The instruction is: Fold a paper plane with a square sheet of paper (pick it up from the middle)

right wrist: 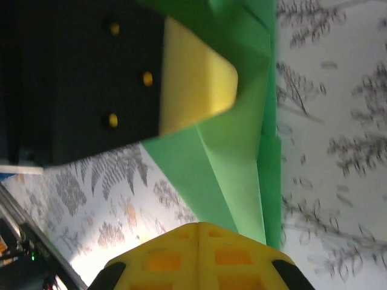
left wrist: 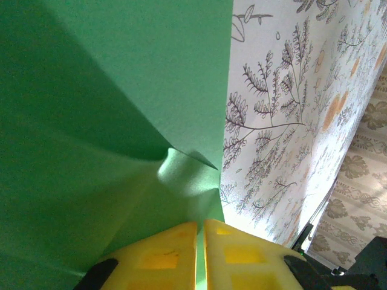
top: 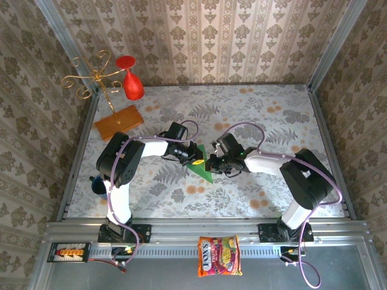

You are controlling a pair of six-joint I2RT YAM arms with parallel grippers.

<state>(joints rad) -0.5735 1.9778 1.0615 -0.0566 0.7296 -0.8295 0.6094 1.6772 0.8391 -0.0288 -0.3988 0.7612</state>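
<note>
Step in hand: folding is well under way, I'd judge. The green sheet point(top: 204, 171) is already a narrow pointed wedge with layered flaps, not a flat square.
Where the sheet is: mid-desk point(top: 254, 115), lying between the two pincers, its tip pointing toward the near edge.
Left pincer point(top: 195, 156): slightly open on the green sheet, at its far, wide end.
Right pincer point(top: 211, 163): closed, pads flush. The sheet's edge runs right up to its tip, but I cannot tell whether any paper is nipped.
Next move: probably pressing or drawing along a crease. That calls for one side pinning the paper while the other works, without tugging it askew.
Left wrist view: the left pincer point(left wrist: 201, 241) with green in the slit between its pads, and the green sheet point(left wrist: 109, 121) puckered into a small buckle just ahead.
Right wrist view: the right pincer point(right wrist: 199, 241) shut, the green sheet point(right wrist: 230, 163) with long overlapping folds, and a yellow finger point(right wrist: 196, 78) of the left pincer lying on the paper.
Top view: the layout of both arms, but none of these folds.
</note>
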